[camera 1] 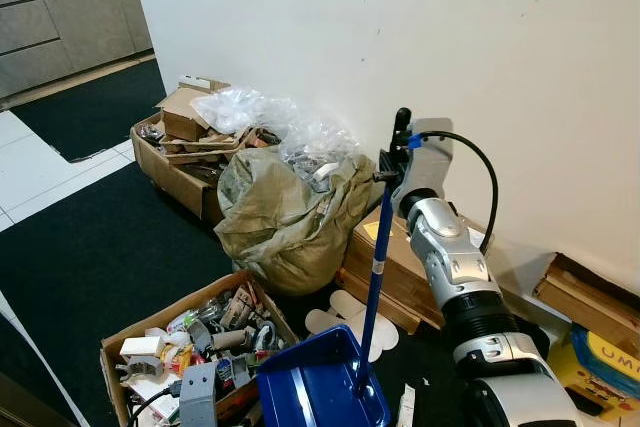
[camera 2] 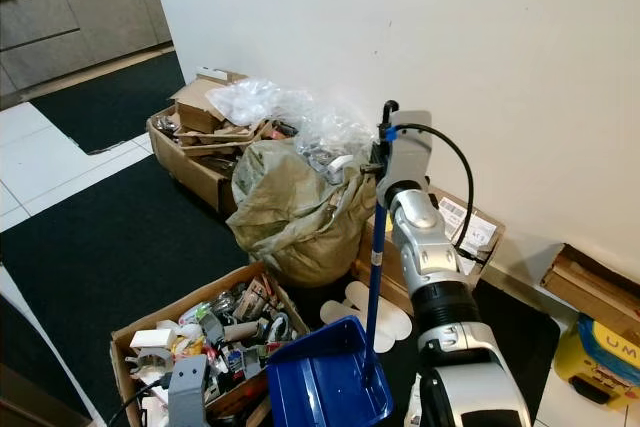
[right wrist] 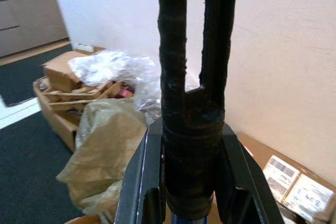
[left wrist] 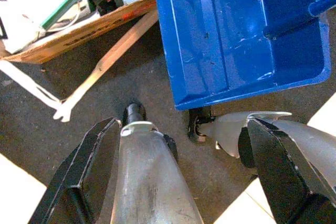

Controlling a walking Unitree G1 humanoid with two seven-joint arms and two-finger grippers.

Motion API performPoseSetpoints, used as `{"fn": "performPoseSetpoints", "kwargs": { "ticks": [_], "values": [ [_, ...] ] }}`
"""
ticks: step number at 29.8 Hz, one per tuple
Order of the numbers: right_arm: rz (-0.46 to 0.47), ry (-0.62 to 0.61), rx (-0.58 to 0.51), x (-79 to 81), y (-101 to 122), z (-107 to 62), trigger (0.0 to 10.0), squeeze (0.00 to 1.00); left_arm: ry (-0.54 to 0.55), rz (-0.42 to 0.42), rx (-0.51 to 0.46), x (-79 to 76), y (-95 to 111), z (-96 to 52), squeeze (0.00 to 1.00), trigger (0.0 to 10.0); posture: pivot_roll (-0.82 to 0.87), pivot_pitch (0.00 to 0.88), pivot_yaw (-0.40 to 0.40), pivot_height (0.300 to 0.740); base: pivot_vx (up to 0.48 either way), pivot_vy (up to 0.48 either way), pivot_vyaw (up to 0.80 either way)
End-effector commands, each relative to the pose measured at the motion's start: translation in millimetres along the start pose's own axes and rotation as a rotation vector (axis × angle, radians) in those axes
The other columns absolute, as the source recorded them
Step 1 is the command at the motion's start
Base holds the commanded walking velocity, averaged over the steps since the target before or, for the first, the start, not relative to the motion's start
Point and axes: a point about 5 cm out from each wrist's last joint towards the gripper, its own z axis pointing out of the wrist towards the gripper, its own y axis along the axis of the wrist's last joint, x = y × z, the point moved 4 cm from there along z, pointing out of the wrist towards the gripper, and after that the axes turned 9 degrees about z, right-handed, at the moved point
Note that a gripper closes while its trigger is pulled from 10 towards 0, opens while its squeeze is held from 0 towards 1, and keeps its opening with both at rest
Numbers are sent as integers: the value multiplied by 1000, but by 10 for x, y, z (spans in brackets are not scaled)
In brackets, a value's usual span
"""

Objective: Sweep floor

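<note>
Long-handled blue dustpan (camera 1: 325, 387), held up off dark carpet (camera 1: 100, 257) beside box of clutter (camera 1: 190, 347): rigid plastic, probably light, top-heavy; right gripper (camera 1: 398, 142) fingers clenched on black handle grip (right wrist: 191, 103), the sensible hold; left gripper (left wrist: 178, 182) fingers spread, empty.

Even indoor light, sharp head views, soft close-ups at the wrists

You get a bright white wall (camera 1: 330, 27) and a dark carpet (camera 1: 90, 257) holding little detail; a sheen lies on the blue dustpan (left wrist: 236, 30), and the black handle (right wrist: 191, 93) sits close and slightly soft, as do the fingers (left wrist: 79, 177) in the left wrist view
</note>
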Motion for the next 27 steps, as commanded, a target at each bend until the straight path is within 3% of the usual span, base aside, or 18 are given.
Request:
{"fn": "performPoseSetpoints", "kwargs": {
  "ticks": [1, 2, 4, 14, 15, 21, 22, 27],
  "values": [
    [-8, -15, -7, -38, 34, 10, 10000, 0, -5, 10, 11, -24, -44, -4, 0, 10000, -39, 0, -23, 740, 0, 0, 0],
    [-4, -39, -27, -135, 47, -12, 10000, 0, -8, 17, 3, -32, -37, -4, 0, 10000, -50, 0, -30, 740, 0, 0, 0],
    [12, -40, -50, -181, 51, -37, 10000, 0, -9, 13, -6, -44, -33, -4, 0, 10000, -57, 0, -46, 740, 0, 0, 0],
    [68, 8, -79, -113, 47, -67, 10000, 0, -8, -10, -14, -70, -38, -5, 0, 10000, -82, 0, -56, 740, 0, 0, 0],
    [114, 37, -100, -48, 78, -69, 10000, 0, -6, -21, -13, -82, -43, -4, 0, 10000, -84, 0, -55, 740, 0, 0, 0],
    [165, 48, -123, -19, 107, -66, 10000, 0, 3, -30, -19, -84, -36, -4, 0, 10000, -82, 0, -57, 740, 0, 0, 0],
    [203, 29, -157, -45, 155, -63, 10000, 0, 15, -41, -31, -73, -16, -3, 0, 10000, -89, 0, -55, 740, 0, 0, 0],
    [203, -76, -208, -218, 209, -68, 10000, 0, 42, -65, -64, -35, 33, -6, 0, 10000, -75, 0, -49, 740, 0, 0, 0]
  ]
}}
